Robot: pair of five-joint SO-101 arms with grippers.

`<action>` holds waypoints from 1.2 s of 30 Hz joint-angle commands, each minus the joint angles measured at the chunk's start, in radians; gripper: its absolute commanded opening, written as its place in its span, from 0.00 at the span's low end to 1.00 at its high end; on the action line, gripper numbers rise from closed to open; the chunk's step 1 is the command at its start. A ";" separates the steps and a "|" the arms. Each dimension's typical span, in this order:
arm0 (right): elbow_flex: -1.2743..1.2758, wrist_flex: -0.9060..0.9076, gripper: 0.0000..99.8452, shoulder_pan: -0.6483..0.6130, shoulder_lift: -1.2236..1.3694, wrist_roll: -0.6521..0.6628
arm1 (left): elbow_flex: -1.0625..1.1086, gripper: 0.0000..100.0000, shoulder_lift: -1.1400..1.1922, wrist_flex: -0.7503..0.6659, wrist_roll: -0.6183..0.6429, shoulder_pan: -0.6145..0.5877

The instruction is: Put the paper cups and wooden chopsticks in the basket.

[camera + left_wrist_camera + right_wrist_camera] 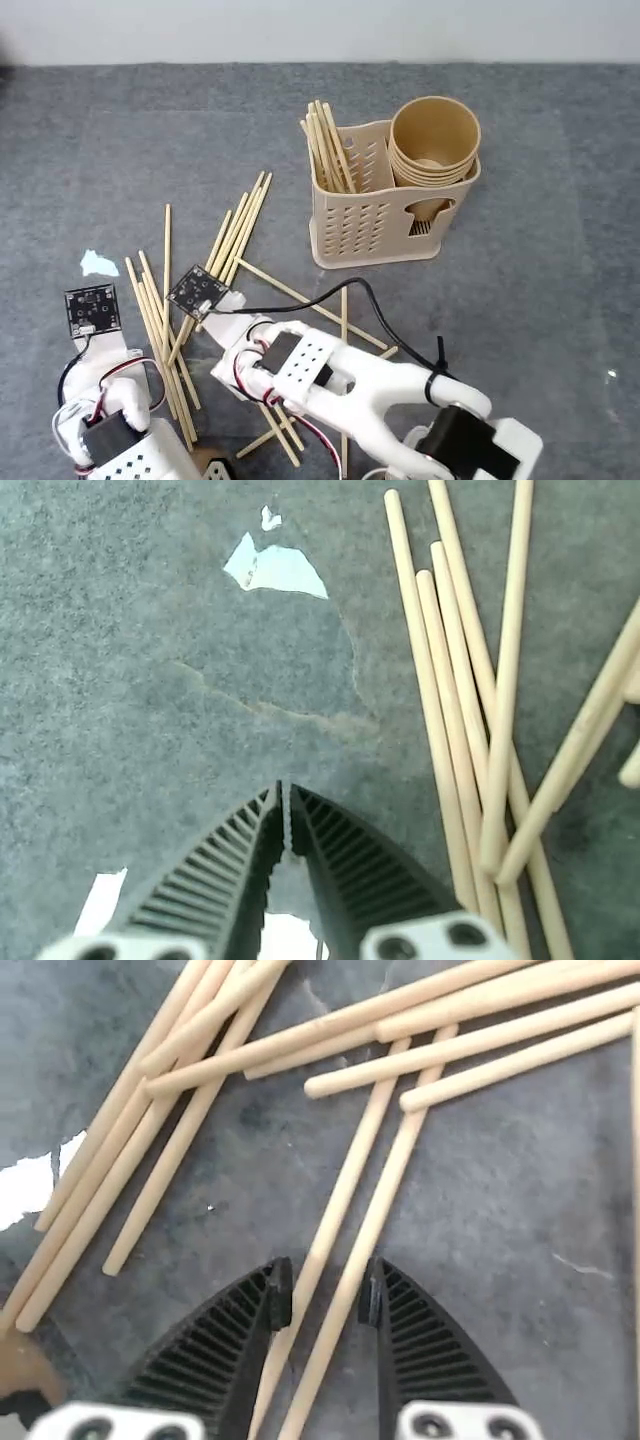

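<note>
Several chopsticks (280, 285) partly hidden beneath the right arm (320, 375)

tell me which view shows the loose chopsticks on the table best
The high view: it takes in most of the scatter of loose chopsticks near the basket. The left wrist view catches a few beside the shut left gripper; the right wrist view has several close up, two inside the open right gripper.
</note>
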 commanded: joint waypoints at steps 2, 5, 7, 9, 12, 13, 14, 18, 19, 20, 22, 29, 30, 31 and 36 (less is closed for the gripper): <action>-0.054 -0.051 0.12 -0.015 0.022 -0.011 | -0.008 0.01 -0.018 0.008 -0.005 -0.008; -0.054 -0.071 0.12 -0.012 0.047 -0.009 | -0.008 0.01 -0.018 0.008 -0.006 -0.008; -0.054 -0.071 0.12 -0.010 0.062 -0.009 | -0.008 0.01 -0.018 0.008 -0.006 -0.008; -0.054 -0.071 0.12 -0.010 0.079 -0.006 | -0.008 0.01 -0.018 0.008 -0.006 -0.008; -0.054 -0.064 0.12 -0.002 0.094 -0.003 | -0.008 0.01 -0.018 0.008 -0.006 -0.008; -0.054 -0.061 0.12 0.005 0.094 -0.002 | -0.008 0.01 -0.018 0.008 -0.006 -0.008; -0.054 -0.059 0.10 0.012 0.094 0.000 | -0.008 0.01 -0.018 0.008 -0.006 -0.008; -0.054 -0.054 0.01 0.041 0.094 0.038 | -0.008 0.01 -0.018 0.008 -0.006 -0.008; -0.054 -0.041 0.02 0.047 0.094 0.051 | -0.008 0.01 -0.018 0.008 -0.006 -0.008; -0.054 -0.028 0.03 0.053 0.094 0.054 | -0.008 0.01 -0.018 0.008 -0.006 -0.008; -0.054 -0.008 0.03 0.068 0.094 0.055 | -0.008 0.01 -0.018 0.008 -0.006 -0.008; -0.054 0.082 0.01 0.104 0.073 0.057 | -0.008 0.01 -0.018 0.008 -0.006 -0.008; -0.054 0.102 0.00 0.101 0.051 0.057 | -0.008 0.01 -0.018 0.008 -0.006 -0.008; -0.054 0.133 0.01 0.101 0.024 0.057 | -0.008 0.01 -0.018 0.008 -0.006 -0.008; -0.052 0.297 0.01 0.101 -0.196 0.055 | -0.008 0.01 -0.018 0.008 -0.006 -0.008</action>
